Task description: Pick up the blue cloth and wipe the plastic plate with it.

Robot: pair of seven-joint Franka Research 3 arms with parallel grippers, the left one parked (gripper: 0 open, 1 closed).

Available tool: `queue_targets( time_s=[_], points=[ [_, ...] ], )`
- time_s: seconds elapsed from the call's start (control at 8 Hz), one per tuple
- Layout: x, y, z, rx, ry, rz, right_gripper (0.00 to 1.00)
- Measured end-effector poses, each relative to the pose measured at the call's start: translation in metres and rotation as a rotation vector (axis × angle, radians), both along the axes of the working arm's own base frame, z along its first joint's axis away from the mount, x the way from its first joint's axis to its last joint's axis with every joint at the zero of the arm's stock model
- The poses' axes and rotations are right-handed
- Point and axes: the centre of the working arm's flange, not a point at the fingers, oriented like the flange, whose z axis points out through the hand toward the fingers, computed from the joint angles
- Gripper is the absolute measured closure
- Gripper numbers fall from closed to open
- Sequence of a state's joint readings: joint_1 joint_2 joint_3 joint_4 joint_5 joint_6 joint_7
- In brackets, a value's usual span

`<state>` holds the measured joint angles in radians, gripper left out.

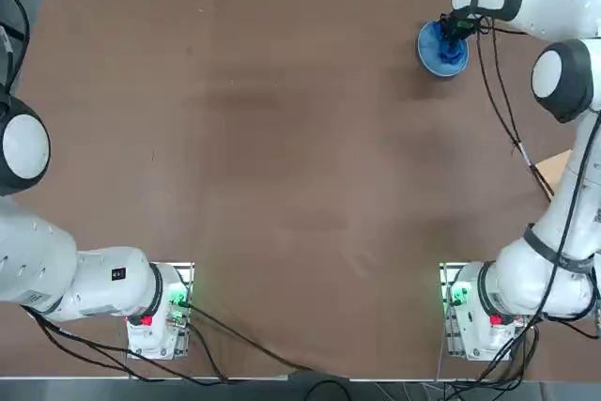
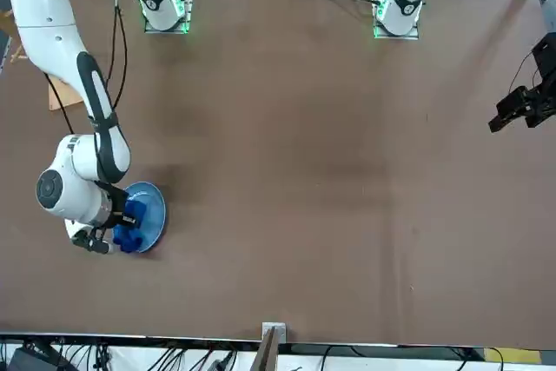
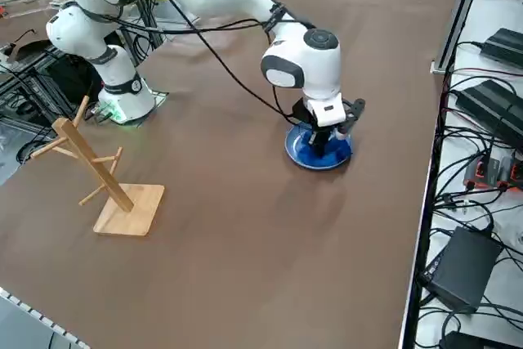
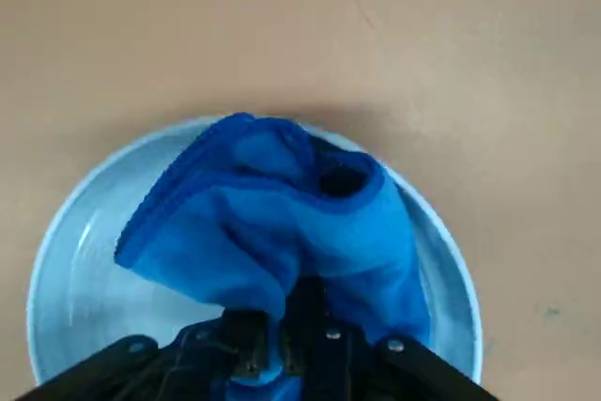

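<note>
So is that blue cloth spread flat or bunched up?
Bunched up: the blue cloth hangs in folds from the shut right hand, over the plastic plate.

Right gripper [image 3: 325, 138] points down over the plate [image 3: 317, 155], near the table's [image 3: 245, 226] far-right edge. Fingers clamped on the blue cloth [image 3: 317, 145], which bunches onto the plate. Wooden rack [image 3: 102, 177] stands well apart, toward the near-left. Cables and boxes lie beyond the table edge.

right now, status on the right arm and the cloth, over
Right gripper shut on blue cloth, over plastic plate. Cloth bunched on plate. Nothing in the way.
</note>
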<state>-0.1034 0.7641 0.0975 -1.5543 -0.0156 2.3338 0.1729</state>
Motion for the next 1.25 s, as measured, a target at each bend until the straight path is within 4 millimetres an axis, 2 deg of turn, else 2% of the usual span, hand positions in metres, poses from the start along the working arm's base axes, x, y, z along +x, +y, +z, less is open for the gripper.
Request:
queue_targets(
  time_s=[0.25,0.62,1.0,1.25],
  points=[
    [-0.014,0.011,-0.001,-0.005,0.025,0.015,0.9],
    [-0.022,0.041,-0.001,-0.051,0.041,0.006,0.9],
    [-0.019,0.055,-0.001,-0.061,0.046,-0.015,0.9],
    [-0.005,0.057,0.0,-0.047,0.029,-0.026,0.9]
  ],
)
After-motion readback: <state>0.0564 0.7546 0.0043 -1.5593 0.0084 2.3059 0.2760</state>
